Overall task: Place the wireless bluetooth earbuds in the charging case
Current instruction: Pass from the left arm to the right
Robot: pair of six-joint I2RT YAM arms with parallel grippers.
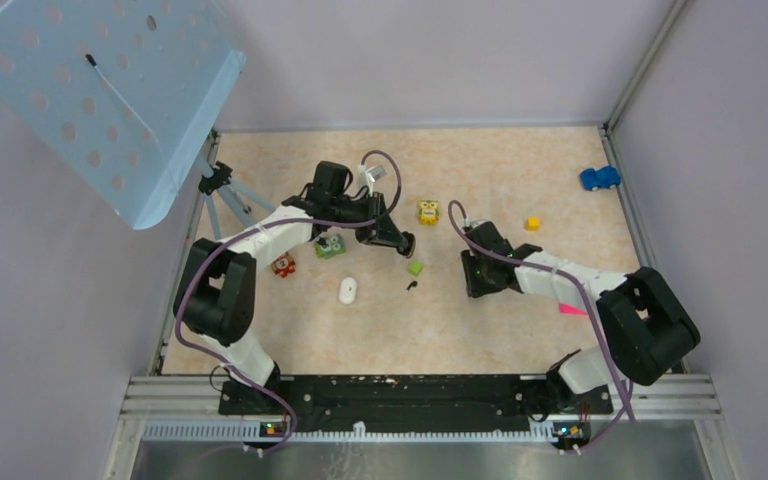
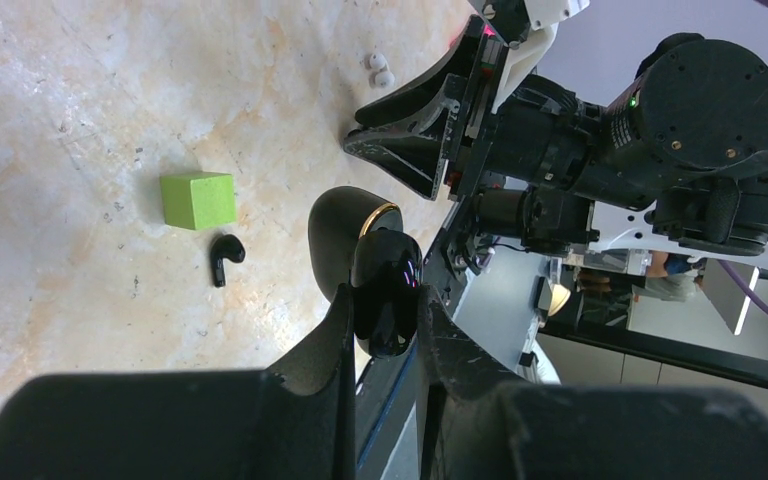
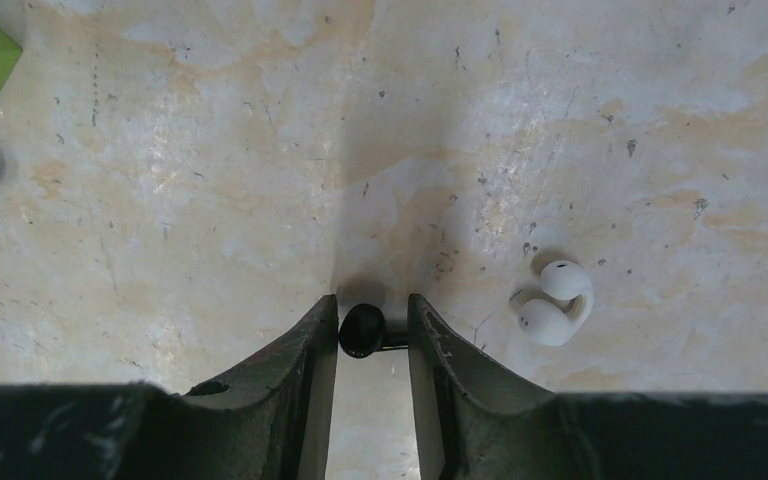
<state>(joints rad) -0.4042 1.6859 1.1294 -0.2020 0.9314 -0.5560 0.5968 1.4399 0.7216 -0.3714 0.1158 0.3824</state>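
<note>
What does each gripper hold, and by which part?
Left gripper: the case, pinched across one half's sides. Right gripper: nothing yet; an earbud lies between its open fingers.

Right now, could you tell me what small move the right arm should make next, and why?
Probably close the right gripper: one earbud lies between its open fingers, and the left gripper holds the case, apparently open. The second earbud lies beside the green cube.

No text, brand, number or sign can be read anywhere. The glossy black oval charging case (image 2: 385,295) shows only reflections.
</note>
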